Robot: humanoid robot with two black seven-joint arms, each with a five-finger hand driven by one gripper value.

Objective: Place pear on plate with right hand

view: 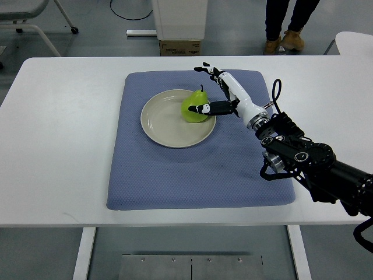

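Grey floor behind a white desk [64, 146]; a blue textured mat [175, 181] lies across the middle of the desk. Beyond the far edge: a white cabinet base with a cardboard box [180, 46] under it, a black cable [131, 14] on the floor, chair legs with a caster at upper left, and a person's legs and tan boots [284, 39] at upper right.

On the mat, a round cream plate [166, 125] sits toward the far half. The green pear [194, 107] stands upright, stem up, on the right side of the plate, its base on the plate's inner surface near the rim.

The right arm enters from the lower right edge, black forearm and wrist over the mat's right border, white robot hand [217, 93] reaching left to the pear. The thumb, black-tipped, lies across the pear's near right side and touches it. The other fingers [207, 69] are extended and splayed beyond the pear, apart from the fruit. So the robot hand reads as open, with thumb contact only, not wrapped around the pear.

Left arm: none visible.
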